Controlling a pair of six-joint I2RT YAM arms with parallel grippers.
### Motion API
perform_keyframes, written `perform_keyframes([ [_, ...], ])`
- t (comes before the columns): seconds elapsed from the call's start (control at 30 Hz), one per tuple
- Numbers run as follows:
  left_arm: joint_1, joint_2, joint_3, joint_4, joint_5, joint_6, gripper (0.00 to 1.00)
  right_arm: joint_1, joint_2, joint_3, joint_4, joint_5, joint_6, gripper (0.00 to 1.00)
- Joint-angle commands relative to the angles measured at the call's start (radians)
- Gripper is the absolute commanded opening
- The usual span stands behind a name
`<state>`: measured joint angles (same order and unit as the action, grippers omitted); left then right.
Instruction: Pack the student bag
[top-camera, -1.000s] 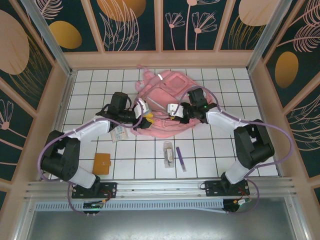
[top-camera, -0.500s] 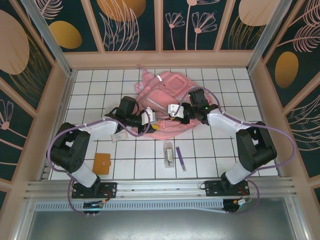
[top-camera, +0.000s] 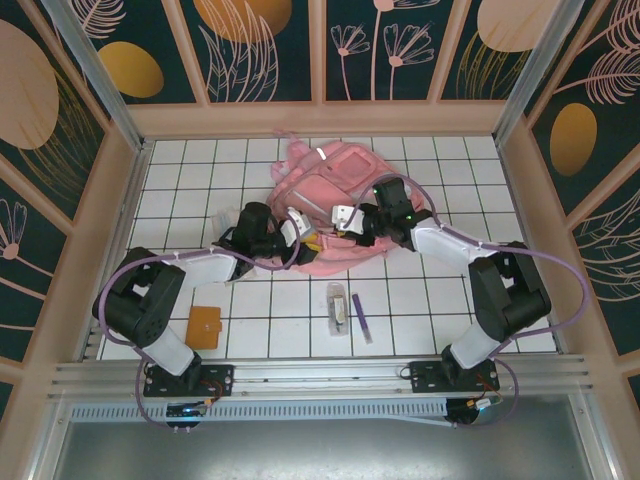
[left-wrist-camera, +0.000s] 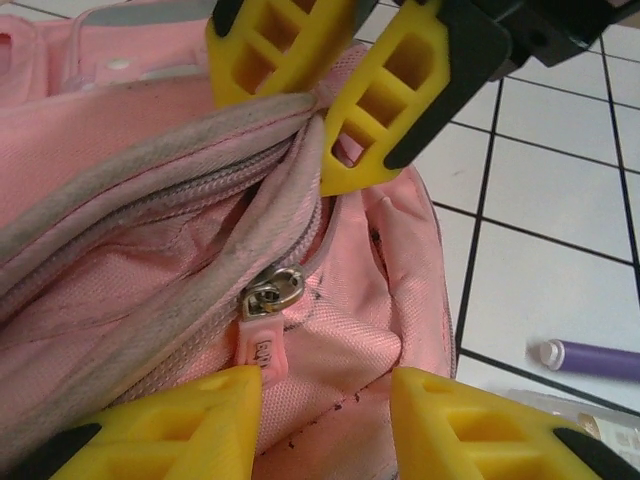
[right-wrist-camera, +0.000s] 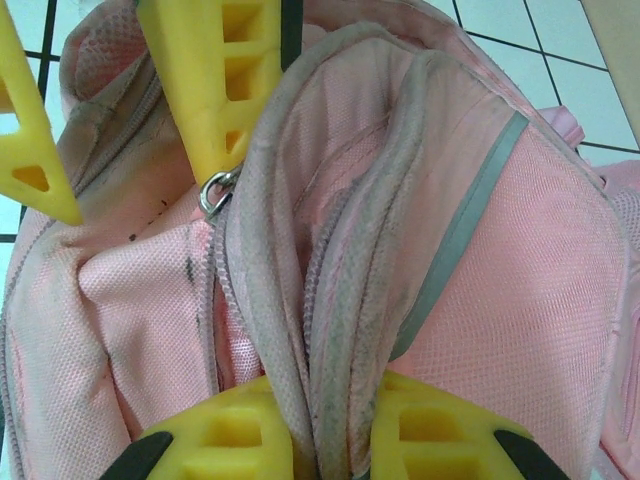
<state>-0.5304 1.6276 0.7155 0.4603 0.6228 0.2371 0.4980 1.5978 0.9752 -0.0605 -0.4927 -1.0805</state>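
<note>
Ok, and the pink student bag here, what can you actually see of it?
The student bag is a soft pink fabric backpack, slumped on the white tiled table toward the back, with a small white strip near its far end. Its grey-piped rim looks grubby. The right fingers pinch a fold of that rim. The left fingers stand apart, one tip beside the metal zip pull with its pink tab.

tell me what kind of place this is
Probably a purpose-built robot test cell, not a real room: a white gridded tabletop boxed in by flower-patterned wall panels, with the left arm and right arm bolted to a metal rail at its near edge, beside a student bag.
</note>
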Motion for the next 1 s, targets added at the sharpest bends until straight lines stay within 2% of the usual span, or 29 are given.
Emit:
perform_keyframes([
  [0.0, 0.005, -0.019, -0.025, 0.136, -0.093, -0.122, 0.39, 0.031, -0.014, 0.015, 0.04, -0.078, 0.025, 0.0],
  [0.13, 0.005, -0.05, -0.101, 0.26, -0.102, -0.18, 0.39, 0.032, -0.013, 0.009, 0.025, -0.058, 0.0, 0.0],
  [0.23, 0.005, -0.056, -0.1, 0.283, -0.134, -0.206, 0.39, 0.033, -0.012, 0.008, 0.031, -0.081, 0.012, 0.0],
  [0.33, 0.004, -0.034, -0.084, 0.305, -0.07, -0.193, 0.39, 0.033, -0.012, 0.006, 0.041, -0.104, 0.01, 0.0],
  [0.47, 0.0, -0.016, -0.048, 0.225, 0.079, -0.068, 0.33, 0.035, -0.009, 0.01, 0.046, -0.105, 0.017, 0.0],
  [0.63, -0.005, -0.006, -0.037, 0.174, 0.075, -0.027, 0.34, 0.037, -0.003, 0.01, 0.044, -0.089, 0.008, 0.0],
  [0.77, -0.009, 0.003, -0.033, 0.181, 0.042, -0.073, 0.36, 0.042, -0.002, 0.019, 0.034, -0.09, 0.012, 0.0],
  [0.83, -0.01, 0.013, -0.056, 0.232, -0.001, -0.1, 0.31, 0.043, 0.001, 0.02, 0.037, -0.086, 0.011, 0.0],
  [0.97, -0.009, 0.025, -0.038, 0.197, -0.081, -0.122, 0.05, 0.043, 0.0, 0.023, 0.025, -0.085, 0.012, 0.0],
])
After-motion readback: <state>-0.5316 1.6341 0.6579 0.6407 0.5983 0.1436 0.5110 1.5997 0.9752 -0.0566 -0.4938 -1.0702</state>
